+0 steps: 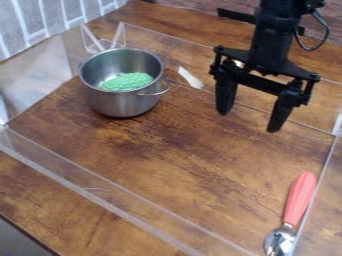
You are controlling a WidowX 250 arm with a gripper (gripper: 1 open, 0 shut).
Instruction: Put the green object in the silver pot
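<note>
Light green speckled lump [130,82]: located inside the round shiny steel pot [122,103], below the rim; placement appears satisfactory. Black robot gripper [251,112]: jaws wide apart, nothing between them, standing well to the pot's right in the view. The lump lies leftward of the jaws; its long axis cannot be told surely at this angle. Single arm; judged, no further transfer required, only staying clear. Red-handled metal spoon [297,208]: near the right edge.

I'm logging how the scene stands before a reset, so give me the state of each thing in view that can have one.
Silver pot: upright, uncovered, holding the green object.
Green object: inside the pot.
Gripper: open, fingers apart, raised to the right of the pot in the picture.
Red-handled spoon: lying flat near the picture's lower right corner.
</note>
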